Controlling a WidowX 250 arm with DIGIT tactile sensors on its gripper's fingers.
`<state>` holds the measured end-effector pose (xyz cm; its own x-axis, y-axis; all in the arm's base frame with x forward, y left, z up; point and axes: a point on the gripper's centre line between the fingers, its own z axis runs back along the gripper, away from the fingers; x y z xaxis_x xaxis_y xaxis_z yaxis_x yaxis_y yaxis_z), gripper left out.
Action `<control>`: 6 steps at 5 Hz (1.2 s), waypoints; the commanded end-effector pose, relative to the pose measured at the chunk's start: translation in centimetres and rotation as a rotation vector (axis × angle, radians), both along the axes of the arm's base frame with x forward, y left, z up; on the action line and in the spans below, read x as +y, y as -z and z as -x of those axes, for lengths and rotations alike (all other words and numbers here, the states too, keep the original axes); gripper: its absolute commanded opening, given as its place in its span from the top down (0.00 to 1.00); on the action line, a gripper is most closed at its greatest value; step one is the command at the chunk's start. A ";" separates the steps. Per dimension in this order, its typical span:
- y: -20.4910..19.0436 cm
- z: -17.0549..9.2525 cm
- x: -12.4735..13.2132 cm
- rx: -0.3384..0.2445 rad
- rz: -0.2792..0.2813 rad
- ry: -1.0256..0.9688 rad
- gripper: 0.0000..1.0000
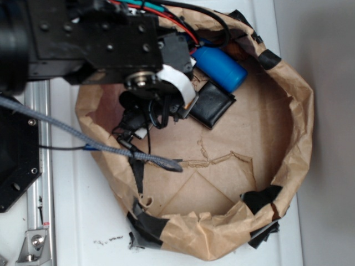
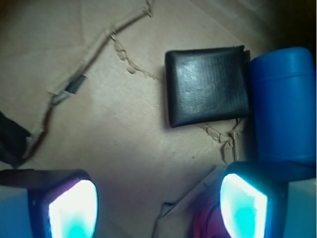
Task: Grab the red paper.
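Only a dim red-pink sliver of the red paper (image 2: 205, 225) shows, at the bottom edge of the wrist view just inside the right fingertip (image 2: 245, 206). In the exterior view the arm hides it. My gripper (image 2: 158, 208) is open and empty, its jaws wide apart over the brown paper floor. In the exterior view the gripper (image 1: 147, 116) hangs low at the upper left of the paper basin, left of the wallet.
A black wallet (image 1: 213, 103) (image 2: 208, 85) lies next to a blue plastic bottle (image 1: 221, 67) (image 2: 285, 104). All sit inside a brown paper basin with a raised, black-taped rim (image 1: 299, 111). A braided cable (image 1: 111, 149) crosses its left rim.
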<state>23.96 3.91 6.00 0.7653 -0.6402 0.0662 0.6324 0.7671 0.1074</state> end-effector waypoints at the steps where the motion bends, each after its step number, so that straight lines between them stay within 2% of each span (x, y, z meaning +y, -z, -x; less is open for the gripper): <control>1: 3.7 -0.4 4.1 0.019 -0.050 -0.019 0.00; 2: 4.9 0.0 6.5 0.037 -0.049 -0.053 0.00; 3: 4.0 0.3 7.1 0.020 -0.065 -0.058 0.00; 4: 3.0 0.8 6.8 0.004 -0.053 -0.055 0.00; 5: 1.1 0.8 5.3 -0.024 0.017 -0.036 0.00; 6: -1.6 1.3 4.7 -0.059 0.061 -0.039 0.00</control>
<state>22.24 7.66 6.43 0.7857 -0.6060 0.1243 0.6059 0.7944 0.0426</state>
